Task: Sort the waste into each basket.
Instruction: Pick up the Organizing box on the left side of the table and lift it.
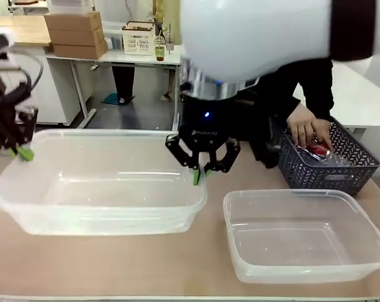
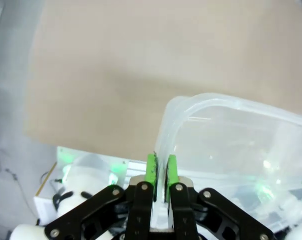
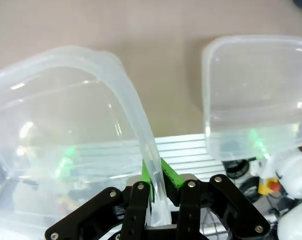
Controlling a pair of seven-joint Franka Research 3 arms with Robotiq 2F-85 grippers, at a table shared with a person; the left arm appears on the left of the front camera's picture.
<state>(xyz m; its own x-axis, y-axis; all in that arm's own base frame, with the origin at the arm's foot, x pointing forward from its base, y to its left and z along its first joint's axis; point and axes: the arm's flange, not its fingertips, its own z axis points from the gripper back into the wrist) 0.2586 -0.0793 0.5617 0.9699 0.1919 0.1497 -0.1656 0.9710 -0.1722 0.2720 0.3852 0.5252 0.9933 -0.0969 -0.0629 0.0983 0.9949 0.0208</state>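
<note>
Clear large tub point(image 1: 95, 217), empty, pinched by right jaws; left jaws pinch its rim; basket point(image 1: 322, 176) holds can point(image 1: 317, 150).

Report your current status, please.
Left gripper and right gripper shut on large tub rim. Small tub empty. Person's hand in dark basket, at red can.

The right arm point(image 1: 259, 31), close and blurred, hides most of the person point(image 1: 312, 75). The person's hand point(image 1: 309, 129) covers part of a red can point(image 1: 318, 150) in the dark basket point(image 1: 341, 170). The left gripper point(image 1: 23, 153) is blurred at the picture's edge. In its wrist view, the rim of the large tub point(image 2: 231, 130) sits between the pads point(image 2: 151, 167).
</note>
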